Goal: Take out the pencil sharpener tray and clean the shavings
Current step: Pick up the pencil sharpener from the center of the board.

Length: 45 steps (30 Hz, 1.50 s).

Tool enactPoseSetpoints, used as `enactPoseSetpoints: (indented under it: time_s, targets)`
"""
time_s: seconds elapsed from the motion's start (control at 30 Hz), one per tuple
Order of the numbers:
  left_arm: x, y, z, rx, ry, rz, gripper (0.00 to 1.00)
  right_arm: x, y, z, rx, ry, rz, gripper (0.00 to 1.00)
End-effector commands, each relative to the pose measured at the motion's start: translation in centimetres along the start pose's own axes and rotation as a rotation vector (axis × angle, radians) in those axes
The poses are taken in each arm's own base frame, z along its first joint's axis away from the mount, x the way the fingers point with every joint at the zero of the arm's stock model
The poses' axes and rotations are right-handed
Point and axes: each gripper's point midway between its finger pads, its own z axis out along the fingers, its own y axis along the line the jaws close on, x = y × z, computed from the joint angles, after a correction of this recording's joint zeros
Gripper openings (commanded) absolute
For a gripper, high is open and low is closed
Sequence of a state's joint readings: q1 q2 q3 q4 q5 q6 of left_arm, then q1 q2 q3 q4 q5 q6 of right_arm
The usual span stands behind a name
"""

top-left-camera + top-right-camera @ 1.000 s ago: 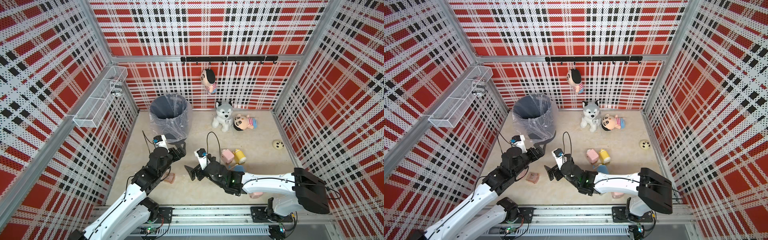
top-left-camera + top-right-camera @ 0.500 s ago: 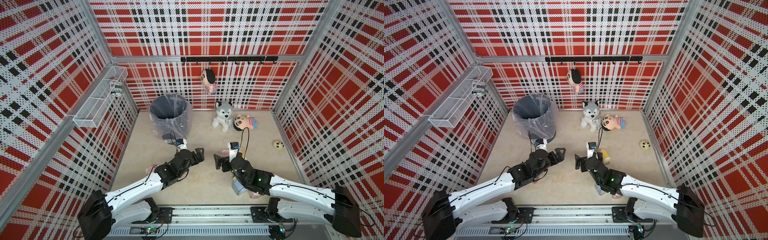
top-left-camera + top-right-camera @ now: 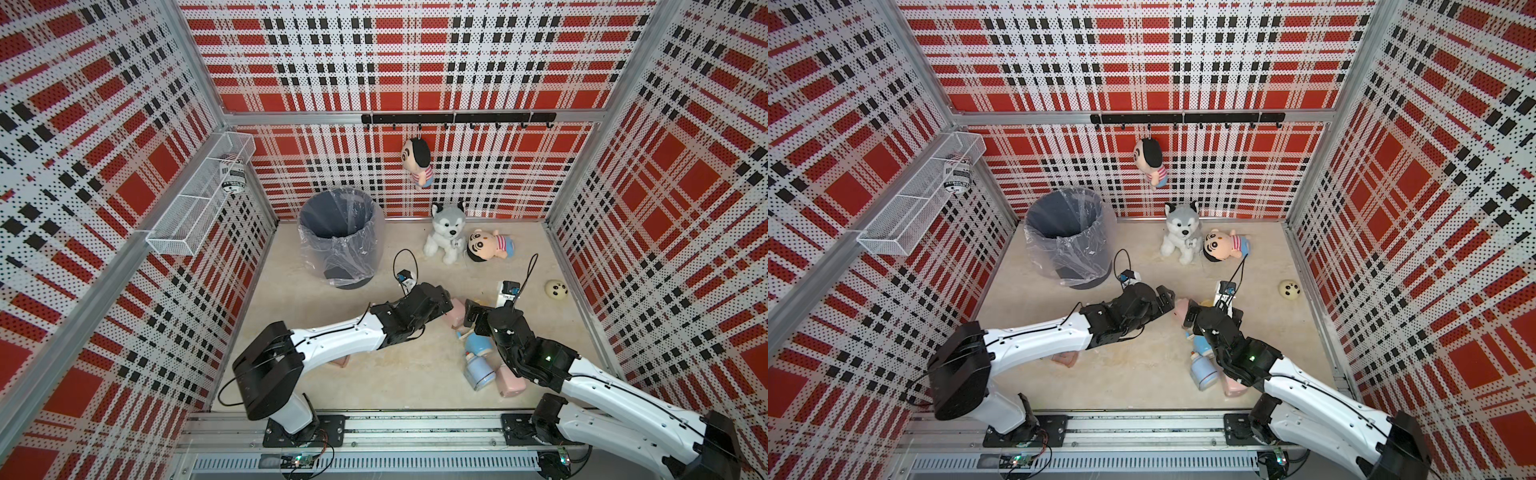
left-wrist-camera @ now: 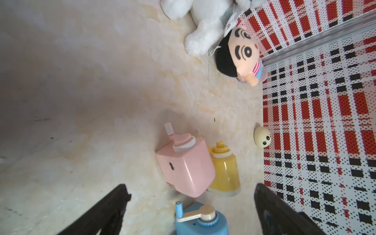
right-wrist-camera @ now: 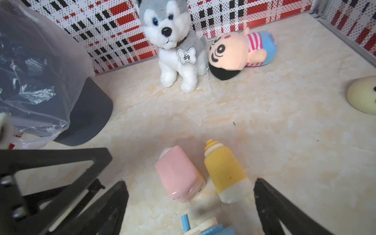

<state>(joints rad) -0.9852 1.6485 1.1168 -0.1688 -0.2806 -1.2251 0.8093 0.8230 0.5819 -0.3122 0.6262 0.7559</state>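
Observation:
Several pencil sharpeners lie on the floor. A pink sharpener (image 4: 187, 168) and a yellow one (image 4: 223, 171) lie side by side, with a blue crank sharpener (image 4: 201, 221) nearer both wrist cameras. My left gripper (image 4: 191, 203) is open just short of the pink sharpener (image 3: 455, 313), holding nothing. My right gripper (image 5: 191, 203) is open too, facing the same pink (image 5: 179, 175) and yellow (image 5: 225, 171) pair from the other side, with the blue sharpener (image 5: 203, 225) low between its fingers. No tray can be told apart from the sharpener bodies. Shavings are out of view.
A grey bin (image 3: 340, 232) lined with clear plastic stands at the back left. A husky plush (image 3: 446, 232) and a doll (image 3: 490, 247) lie at the back, a cream ball (image 3: 557, 289) at the right. Another blue sharpener (image 3: 482, 370), a pink one (image 3: 509, 380) and a pink piece (image 3: 343, 361) lie near the front.
Both arms have swung from the left middle of the floor to the right, onto the sharpener cluster. Both grippers stay open and empty.

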Motion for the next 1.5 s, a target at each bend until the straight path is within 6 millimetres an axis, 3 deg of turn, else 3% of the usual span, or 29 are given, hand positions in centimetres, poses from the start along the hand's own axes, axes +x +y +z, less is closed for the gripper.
enactPoseSetpoints:
  time_s: [0.0,0.27,0.77,0.97,1.23,1.47]
  targets:
    - [2.1,-0.2,1.5,-0.088,0.084,-0.027,0.98,0.2,-2.0,-0.2,0.045,0.006,-0.003,1.00]
    - [4.8,-0.5,5.6,-0.303,0.198,-0.027,0.98,-0.1,-3.0,-0.7,0.035,-0.011,0.018,1.00]
    - [4.2,1.6,8.5,-0.483,0.164,-0.037,0.99,-0.1,-3.5,-1.7,-0.001,-0.031,0.052,1.00]
    - [4.0,2.2,9.4,-0.518,0.155,-0.020,0.92,0.3,-3.4,-1.4,-0.008,-0.023,0.044,1.00]
    - [3.4,2.7,9.1,-0.541,0.136,-0.012,0.79,0.7,-2.6,-1.1,-0.063,-0.029,0.021,1.00]
    - [2.5,3.0,8.1,-0.546,0.113,-0.009,0.58,0.6,-2.4,-1.2,-0.067,-0.024,-0.064,1.00]
